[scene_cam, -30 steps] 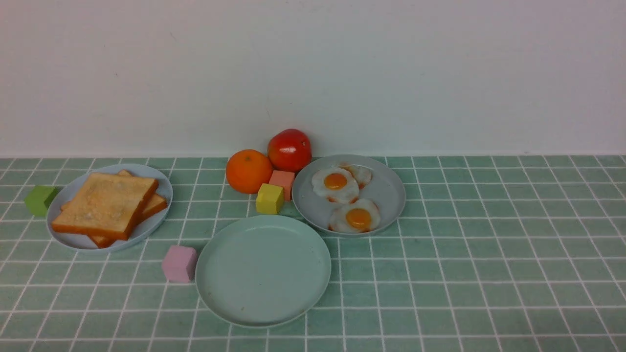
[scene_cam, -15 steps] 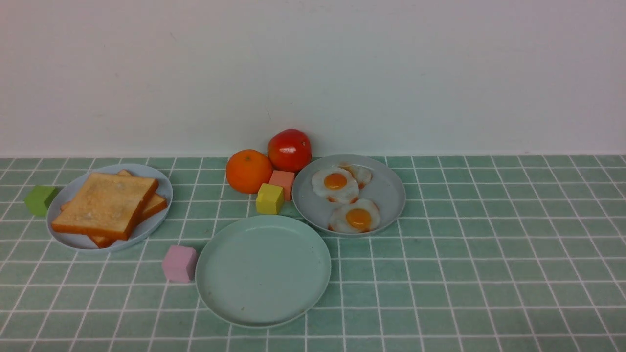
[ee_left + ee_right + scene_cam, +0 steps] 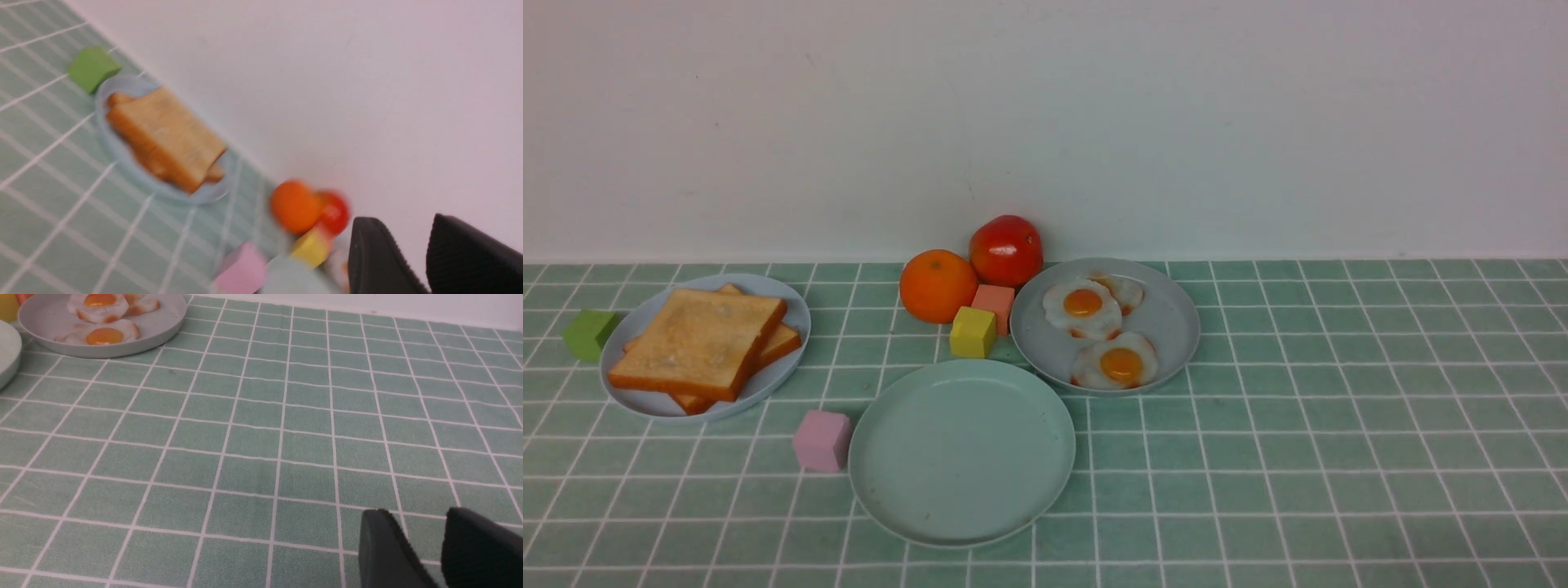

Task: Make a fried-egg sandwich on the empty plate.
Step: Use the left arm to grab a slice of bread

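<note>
Lying on the pale blue plate [image 3: 792,359], toast slices [image 3: 703,339] are left of the mint-green plate [image 3: 964,457]. The left hand [image 3: 408,222] and right hand [image 3: 423,514] are open.

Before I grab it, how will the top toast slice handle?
The top toast slice looks thick and flat, so probably fairly stiff. It lies askew across the slice beneath, so a sideways push may swivel or slide it.

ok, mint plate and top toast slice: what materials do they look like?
Mint plate: probably plastic or ceramic, satin finish; smooth, evenly coloured, soft sheen.
Top toast slice: looks like bread, matte, mottled browned face; could be a foam replica.
</note>
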### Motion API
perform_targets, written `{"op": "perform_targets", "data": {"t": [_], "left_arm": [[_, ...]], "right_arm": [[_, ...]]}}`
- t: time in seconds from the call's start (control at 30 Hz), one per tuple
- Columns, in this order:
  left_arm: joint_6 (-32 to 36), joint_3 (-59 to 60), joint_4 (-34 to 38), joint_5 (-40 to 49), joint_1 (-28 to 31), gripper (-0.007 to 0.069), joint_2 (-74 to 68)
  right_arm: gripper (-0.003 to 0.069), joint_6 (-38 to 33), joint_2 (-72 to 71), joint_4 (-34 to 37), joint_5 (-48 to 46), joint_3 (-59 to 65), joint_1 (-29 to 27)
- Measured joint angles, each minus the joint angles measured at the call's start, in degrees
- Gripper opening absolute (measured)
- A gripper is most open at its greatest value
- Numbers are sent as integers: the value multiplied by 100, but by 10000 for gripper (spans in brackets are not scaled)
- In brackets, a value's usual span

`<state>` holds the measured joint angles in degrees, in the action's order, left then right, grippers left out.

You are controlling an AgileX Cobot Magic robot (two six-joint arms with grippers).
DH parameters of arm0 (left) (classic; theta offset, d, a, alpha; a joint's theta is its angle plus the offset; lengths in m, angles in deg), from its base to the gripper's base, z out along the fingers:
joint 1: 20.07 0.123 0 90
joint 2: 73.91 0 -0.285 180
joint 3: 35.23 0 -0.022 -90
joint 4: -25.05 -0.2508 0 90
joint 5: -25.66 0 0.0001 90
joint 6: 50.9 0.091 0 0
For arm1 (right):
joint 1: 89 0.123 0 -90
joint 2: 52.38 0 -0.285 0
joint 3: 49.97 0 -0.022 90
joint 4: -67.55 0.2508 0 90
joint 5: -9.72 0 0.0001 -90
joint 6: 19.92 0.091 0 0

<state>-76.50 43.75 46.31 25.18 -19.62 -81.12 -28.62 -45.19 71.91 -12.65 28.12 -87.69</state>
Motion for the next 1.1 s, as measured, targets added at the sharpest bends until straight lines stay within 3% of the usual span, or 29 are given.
{"op": "perform_targets", "data": {"t": [0.13,0.27,0.37,0.47,0.6,0.8,0.9,1.1], "left_arm": [[-21,-118,543,-122,0,207,0],[176,-655,296,535,0,146,-104],[884,-1618,-134,1547,0,39,-1029],[1554,-2316,-254,2267,-22,-13,-2006],[2223,-3286,-349,3102,-567,-13,-3158],[2322,-4327,-759,4069,-1286,-13,-4480],[2329,-4920,-866,4467,-1417,-13,-5463],[2336,-5447,-1184,4460,-1424,-13,-6574]], "right_arm": [[239,0,0,0,0,0,0],[239,0,0,0,0,0,0],[239,0,0,0,0,0,0],[239,0,0,0,0,0,0],[239,0,0,0,0,0,0],[239,0,0,62,78,0,0],[239,274,0,864,521,56,0],[239,721,0,2578,1626,56,0]]}}
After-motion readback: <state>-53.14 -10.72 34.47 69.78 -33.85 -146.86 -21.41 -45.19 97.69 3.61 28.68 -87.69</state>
